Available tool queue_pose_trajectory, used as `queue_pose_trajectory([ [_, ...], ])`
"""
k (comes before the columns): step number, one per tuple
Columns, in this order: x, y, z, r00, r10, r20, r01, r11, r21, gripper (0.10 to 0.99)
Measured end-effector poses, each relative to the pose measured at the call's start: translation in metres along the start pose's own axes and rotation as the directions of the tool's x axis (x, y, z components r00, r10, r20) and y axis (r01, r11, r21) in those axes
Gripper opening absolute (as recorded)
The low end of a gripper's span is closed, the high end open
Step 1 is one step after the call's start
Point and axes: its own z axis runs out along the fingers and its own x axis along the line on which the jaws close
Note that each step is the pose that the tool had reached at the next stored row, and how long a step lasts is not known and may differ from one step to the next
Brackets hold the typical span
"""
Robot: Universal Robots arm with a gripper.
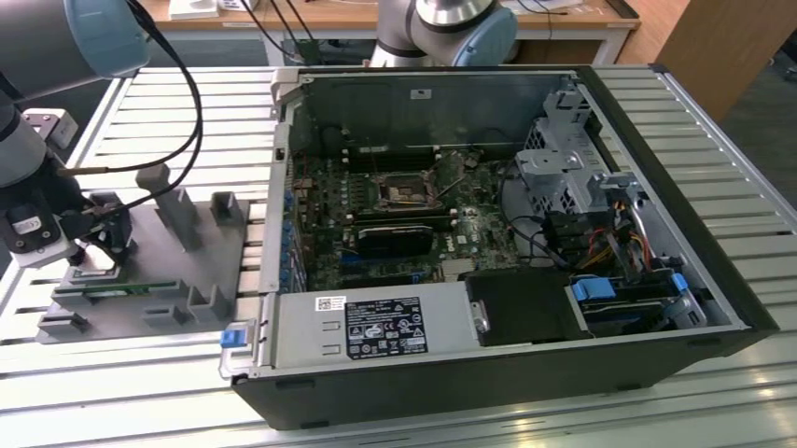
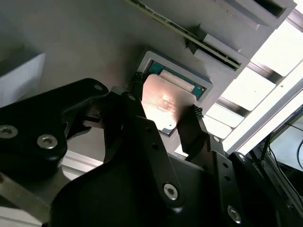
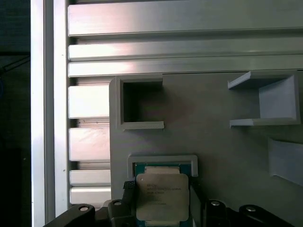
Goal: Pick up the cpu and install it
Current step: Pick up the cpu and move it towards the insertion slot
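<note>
Slatted aluminium tabletop [image 1: 697,93] carries an open PC case [image 1: 498,392] lying on its side, motherboard [image 1: 473,224] exposed, with the socket frame [image 1: 405,191] near the board's middle. A second arm's base [image 1: 442,28] stands behind the case. The working arm [image 1: 25,140] is at the exterior view's left, reaching down over a grey fixture [image 1: 149,317] that sits on the tabletop beside the case, apart from it. The fixture has upright posts and open pockets, and a green memory stick [image 1: 118,289] lies along its near edge. The gripper [image 1: 93,247] is low over the fixture's left part. Both wrist views show the gripper [image 2: 163,118] narrowed to chip width, with black fingers [image 2: 194,127] against two opposite edges of the cpu [image 2: 163,101], so it is holding the cpu. The cpu [image 3: 162,196] is metal side up with green substrate showing around the lid. It is at its raised-rim square pocket in the fixture [image 3: 213,142], well apart from the socket frame. I can't tell whether it is seated on the pocket floor or just off it.
</note>
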Motion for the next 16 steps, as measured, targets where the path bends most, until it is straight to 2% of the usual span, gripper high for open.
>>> queue_pose_trajectory([
  [8, 0.0000, 0.0001, -0.0015, 1.0000, 0.000, 0.0001, 0.000, 1.0000, 0.000, 0.553],
  [9, 0.0000, 0.0001, -0.0017, 1.0000, 0.000, 0.0000, 0.000, 1.0000, 0.000, 0.616],
  [16, 0.0006, 0.0001, -0.0018, 1.0000, 0.000, 0.0001, 0.000, 1.0000, 0.000, 0.616],
])
